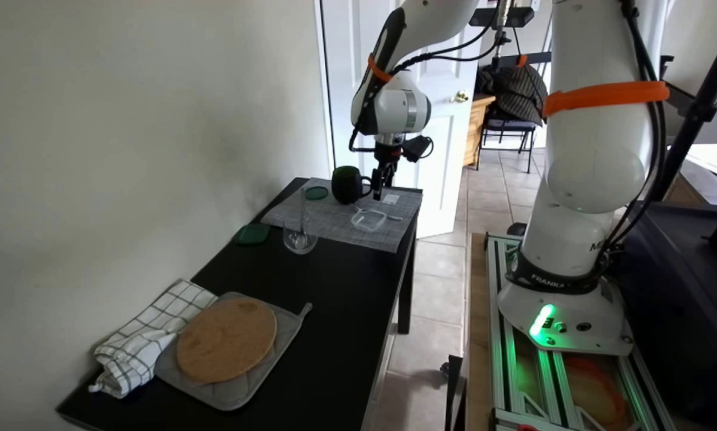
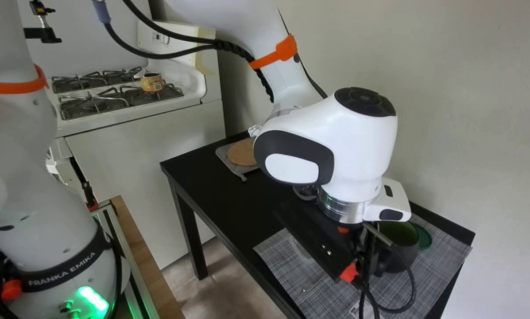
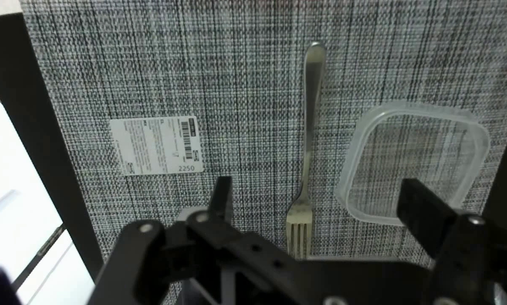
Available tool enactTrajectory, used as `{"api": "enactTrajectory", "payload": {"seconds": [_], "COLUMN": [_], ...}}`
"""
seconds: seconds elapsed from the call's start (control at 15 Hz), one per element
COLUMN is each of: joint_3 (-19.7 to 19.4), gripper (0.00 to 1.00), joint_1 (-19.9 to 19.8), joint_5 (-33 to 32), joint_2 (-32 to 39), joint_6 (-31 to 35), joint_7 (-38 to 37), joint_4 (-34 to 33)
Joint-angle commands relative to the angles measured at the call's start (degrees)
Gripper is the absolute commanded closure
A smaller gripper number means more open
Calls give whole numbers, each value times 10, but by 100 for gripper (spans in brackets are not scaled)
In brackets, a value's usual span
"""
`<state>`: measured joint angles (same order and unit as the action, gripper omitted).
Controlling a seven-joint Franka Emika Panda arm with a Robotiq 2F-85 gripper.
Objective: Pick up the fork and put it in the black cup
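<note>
A silver fork (image 3: 308,144) lies flat on the grey woven mat, tines toward my gripper in the wrist view. Its handle end shows in both exterior views (image 1: 395,218) (image 2: 307,288). The black cup (image 1: 347,185) stands upright on the mat, beside my gripper in this exterior view, its handle toward the gripper. It is partly hidden behind the wrist in an exterior view (image 2: 396,250) and out of the wrist view. My gripper (image 3: 317,186) is open and empty above the mat. Its fingers stand wide apart, either side of the fork's head; the tine tips are hidden or just at the gripper's edge.
A clear plastic container (image 3: 414,163) lies beside the fork, partly under the right-hand finger in view. A white label (image 3: 156,146) is on the mat. A clear glass (image 1: 299,237), a round green lid (image 1: 316,193), a square green lid (image 1: 252,234) and a cork trivet (image 1: 226,339) share the table.
</note>
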<state>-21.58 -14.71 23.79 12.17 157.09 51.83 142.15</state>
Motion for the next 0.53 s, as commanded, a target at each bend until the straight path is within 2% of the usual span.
{"api": "enactTrajectory", "payload": {"seconds": [0.0,0.27,0.47], "joint_3": [27,41,49], "gripper": [0,0,0], "joint_1": [-35,-59,-63], "joint_5": [59,107,143], "joint_2": [21,37,55], "joint_6": [5,9,56], "joint_7": [93,161,170], "joint_4": [-10,-18,-15]}}
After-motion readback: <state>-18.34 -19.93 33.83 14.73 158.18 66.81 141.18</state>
